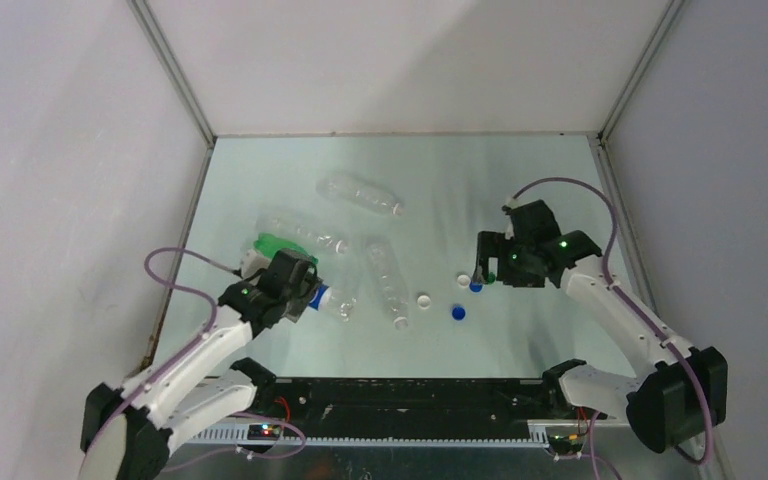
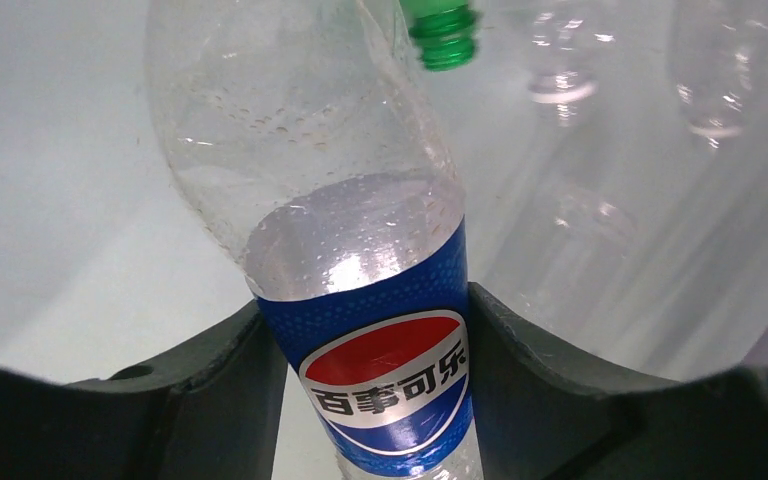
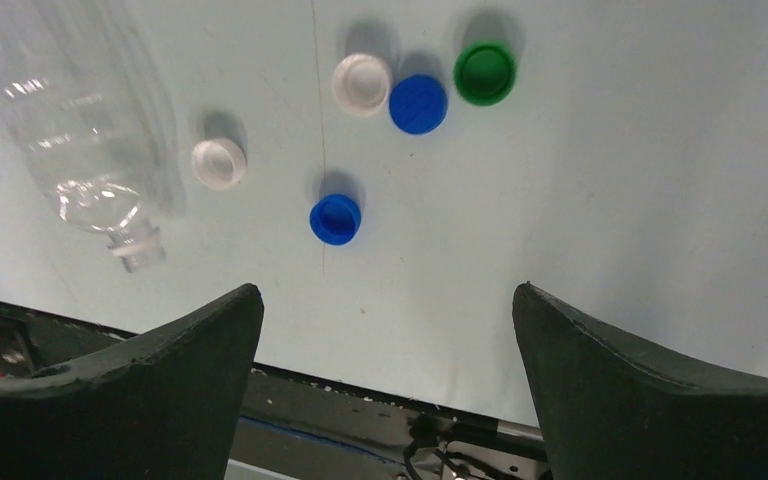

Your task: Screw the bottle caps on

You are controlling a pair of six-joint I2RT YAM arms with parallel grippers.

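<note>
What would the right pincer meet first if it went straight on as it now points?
Most likely the bare table, close to the nearer blue cap. The right pincer is open and angled down at the surface. Depth is unclear, so it might touch that cap instead.

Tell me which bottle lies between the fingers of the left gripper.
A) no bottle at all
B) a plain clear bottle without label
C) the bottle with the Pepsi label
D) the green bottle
C: in the left wrist view the Pepsi bottle sits in the left gripper, with a finger against each side of its label. Only the neck of the green bottle shows, farther off.
</note>
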